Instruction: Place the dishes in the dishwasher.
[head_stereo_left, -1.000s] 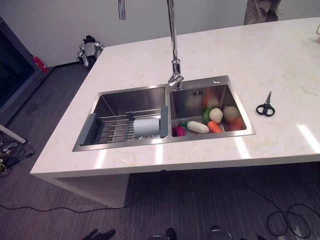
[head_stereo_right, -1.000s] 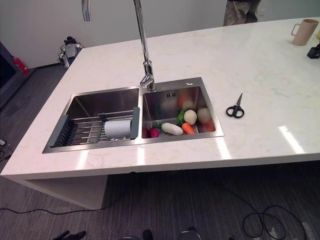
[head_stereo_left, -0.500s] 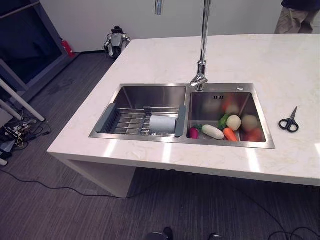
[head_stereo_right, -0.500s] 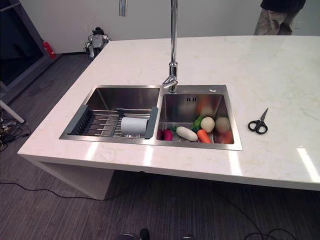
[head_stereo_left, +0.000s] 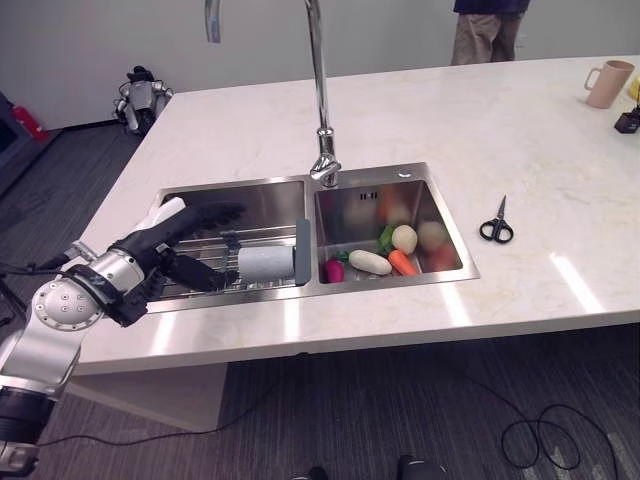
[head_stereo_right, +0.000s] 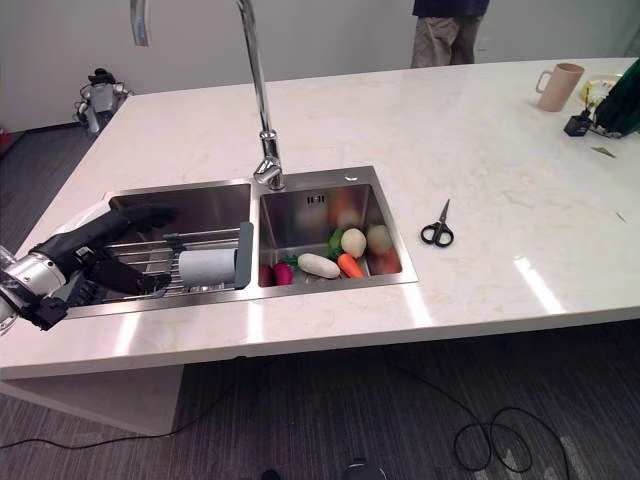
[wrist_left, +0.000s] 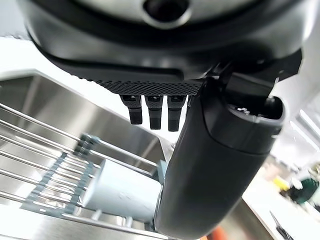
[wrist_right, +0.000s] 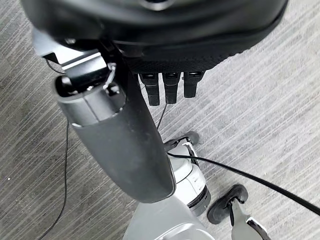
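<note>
- Cup (head_stereo_left: 266, 264), pale blue-grey, lies on its side on the wire rack (head_stereo_left: 205, 266) that spans the left basin of the sink (head_stereo_left: 250, 200); it rests against the rack's grey end piece next to the divider.
- Left hand (head_stereo_left: 170, 243) reaches in over the near-left corner of the sink, above the rack. Fingers (head_stereo_left: 222, 211) are stretched out and relaxed, holding nothing; they stop just short of the cup, not touching it.
- Left wrist view: the cup (wrist_left: 120, 192) shows past the thumb, lying across the rack bars (wrist_left: 35, 165).
- Right hand (wrist_right: 125, 135) hangs over the grey carpet floor (wrist_right: 270, 100); fingers straight, released, nothing held.
- Right basin holds vegetables (head_stereo_left: 390, 250): a white one, a carrot, a red radish, a round pale one, some green.
- Tall faucet (head_stereo_left: 320, 110) stands behind the divider between the basins.
- Scissors (head_stereo_left: 496, 226) with black handles lie on the table (head_stereo_left: 520, 130) to the right of the sink, well apart from it.
- Pink mug (head_stereo_left: 606, 83) stands at the far-right of the table.
- A person (head_stereo_left: 485, 30) stands behind the table's far edge.
</note>
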